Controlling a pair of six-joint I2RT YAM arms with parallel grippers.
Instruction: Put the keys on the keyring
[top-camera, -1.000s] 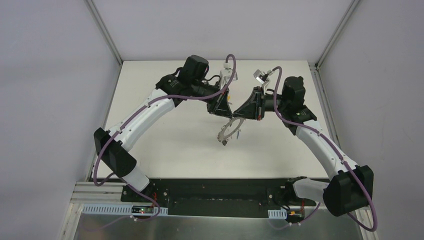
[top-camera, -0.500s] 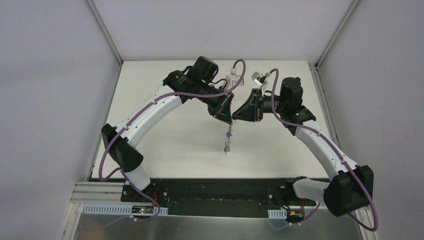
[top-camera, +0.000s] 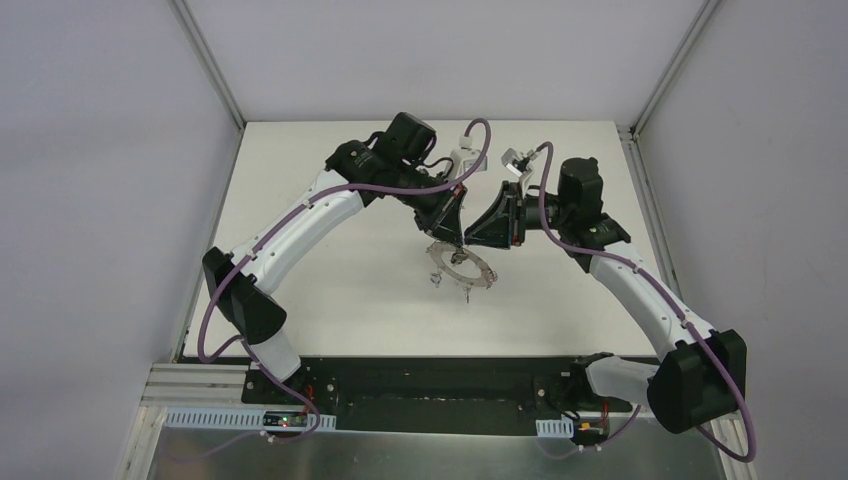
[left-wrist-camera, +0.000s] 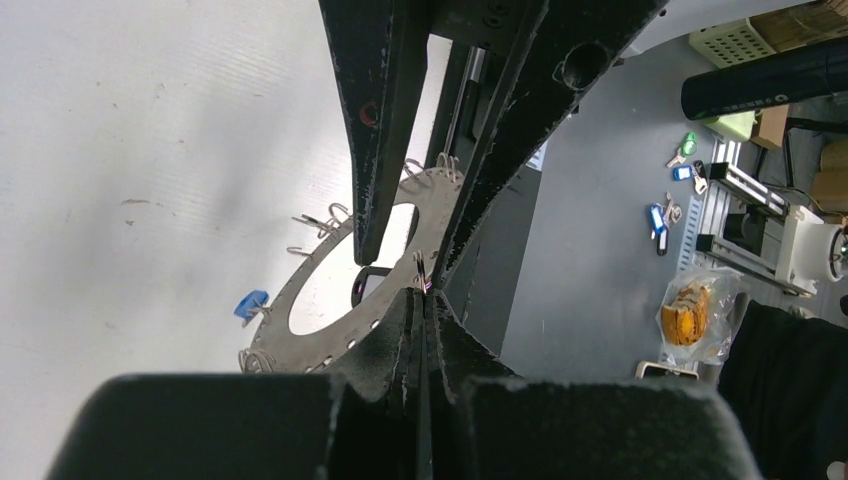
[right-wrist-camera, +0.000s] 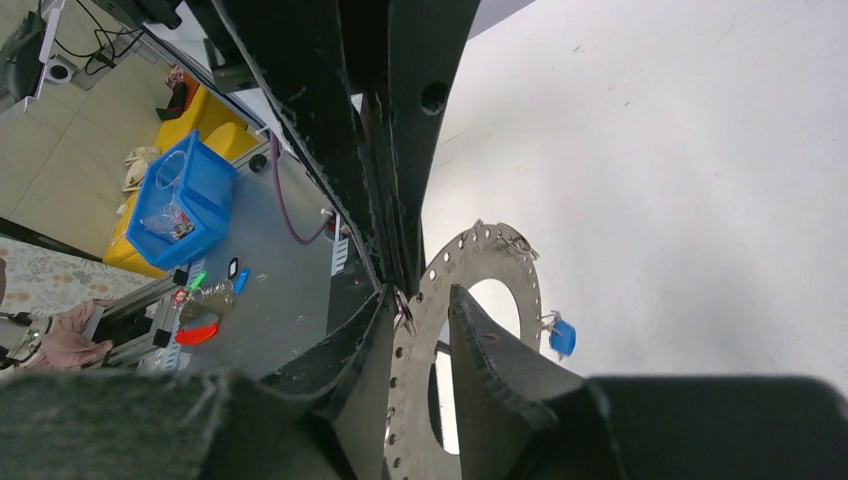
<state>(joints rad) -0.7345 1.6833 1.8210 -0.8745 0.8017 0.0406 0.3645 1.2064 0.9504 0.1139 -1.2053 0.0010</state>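
Note:
The keyring (top-camera: 484, 272) is a flat grey ring with wire loops on its rim. It hangs in the air above the table (top-camera: 330, 280), under both grippers. My left gripper (top-camera: 455, 232) is shut on its rim, and its closed tips show in the left wrist view (left-wrist-camera: 425, 300). My right gripper (top-camera: 470, 238) is open, with the ring (right-wrist-camera: 500, 255) standing in the gap between its tips (right-wrist-camera: 420, 298). A blue key (left-wrist-camera: 250, 303) hangs from a loop on the ring and also shows in the right wrist view (right-wrist-camera: 562, 337). The yellow and black keys are not clearly seen.
The grey metal shelf (left-wrist-camera: 590, 250) beyond the table's near edge holds loose key tags (left-wrist-camera: 660, 215) and a small bag (left-wrist-camera: 690, 310). A blue bin (right-wrist-camera: 185, 200) stands off the table. White walls and frame posts (top-camera: 210, 60) close in the back.
The ring has turned in my left gripper: tilted, then edge-on, now showing its flat face. The left arm has swung right. The right gripper has opened a little.

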